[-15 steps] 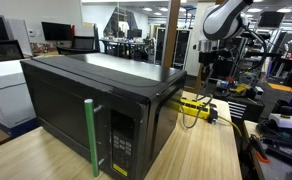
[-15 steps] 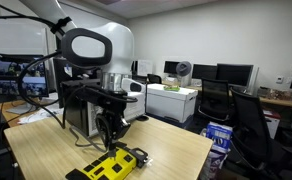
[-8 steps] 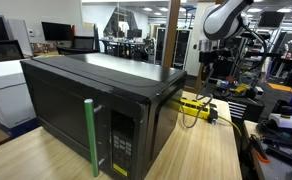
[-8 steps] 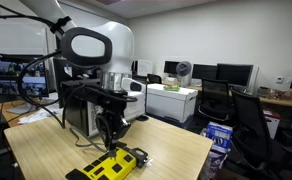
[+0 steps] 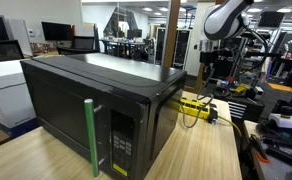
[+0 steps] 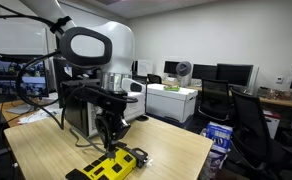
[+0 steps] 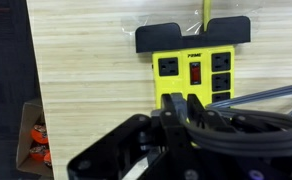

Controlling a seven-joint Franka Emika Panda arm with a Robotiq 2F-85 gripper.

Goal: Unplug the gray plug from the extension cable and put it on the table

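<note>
Extension cable (image 7: 194, 72) on table (image 7: 86, 70), pincer (image 6: 111, 142) above

a large black boxy microwave (image 5: 96, 105) fills the centre of an exterior view, its upright green bar handle (image 5: 90, 135) at 6 o'clock, just beside a dark keypad panel (image 5: 121, 142). in an exterior view, black office chairs (image 6: 248, 125) sit at 4 o'clock and dark monitors (image 6: 234, 73) at 2 o'clock. in the wrist view, orange packets (image 7: 34, 148) lie at 8 o'clock.
</note>
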